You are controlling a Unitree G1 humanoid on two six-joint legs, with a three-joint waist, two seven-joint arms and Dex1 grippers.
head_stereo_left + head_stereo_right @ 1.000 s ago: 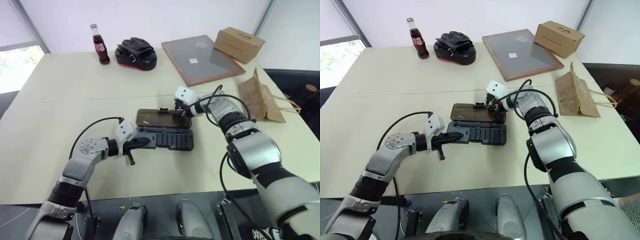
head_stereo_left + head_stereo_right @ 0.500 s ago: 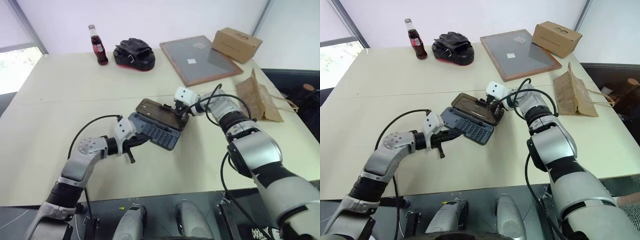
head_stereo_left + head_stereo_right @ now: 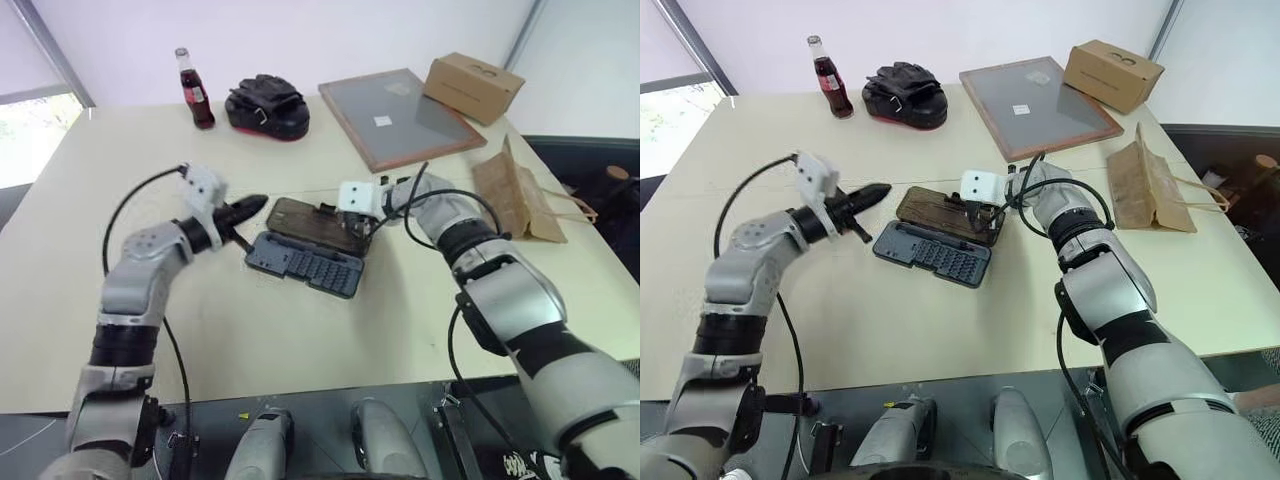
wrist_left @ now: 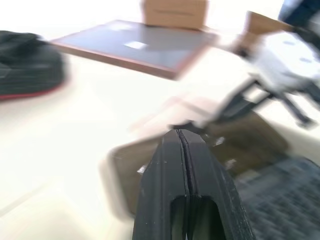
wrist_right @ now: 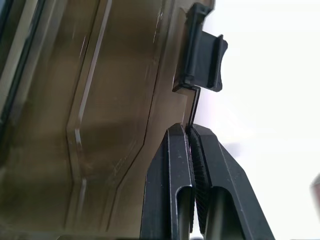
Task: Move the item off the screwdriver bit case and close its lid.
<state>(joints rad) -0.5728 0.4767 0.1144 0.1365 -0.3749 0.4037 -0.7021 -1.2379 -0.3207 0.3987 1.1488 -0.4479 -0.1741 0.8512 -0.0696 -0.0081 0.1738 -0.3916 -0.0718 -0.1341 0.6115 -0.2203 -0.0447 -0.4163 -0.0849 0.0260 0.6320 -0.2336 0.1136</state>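
The screwdriver bit case lies open and skewed on the table, its lid folded flat behind it. The right end effector is pinched shut on the lid's far edge beside the latch tab; so thin a grip could slip as the lid swings, or drag the case. The left end effector, shut and empty, hovers left of the case, so nothing steadies the base. The paper bag lies well right of the case.

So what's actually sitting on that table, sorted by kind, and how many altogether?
Bottles: 1, cola bottle
Bundles: 1, black-and-red bundle
Boards: 1, framed grey board
Boxes: 1, cardboard box
Bags: 1, paper bag
Cases: 1, bit case, lid open
Total: 6
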